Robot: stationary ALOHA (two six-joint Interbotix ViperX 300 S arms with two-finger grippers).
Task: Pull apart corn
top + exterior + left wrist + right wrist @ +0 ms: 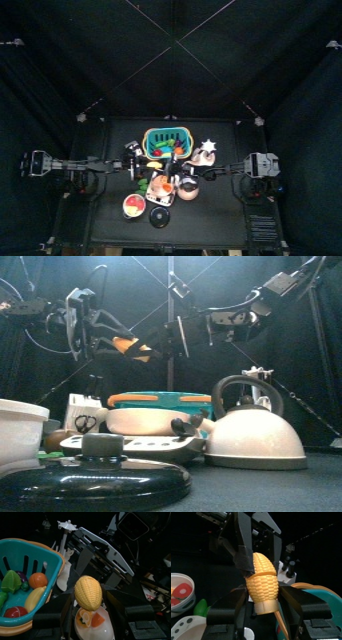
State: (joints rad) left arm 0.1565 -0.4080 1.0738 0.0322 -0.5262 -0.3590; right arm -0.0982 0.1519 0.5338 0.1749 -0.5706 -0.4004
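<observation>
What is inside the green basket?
The basket holds toy food: a green leafy piece, an orange ball, a yellow banana-shaped piece and something red. Whatever lies beneath them, or behind the near rim, is hidden.

Yellow corn [261,582], whole, roughly level, held above table

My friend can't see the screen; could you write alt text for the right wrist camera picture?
A bright yellow toy corn cob is held roughly level in mid-air between the right gripper at its base end and the left gripper clamped on its other end. Behind, on the dark table, are a white bowl and a teal basket.
</observation>
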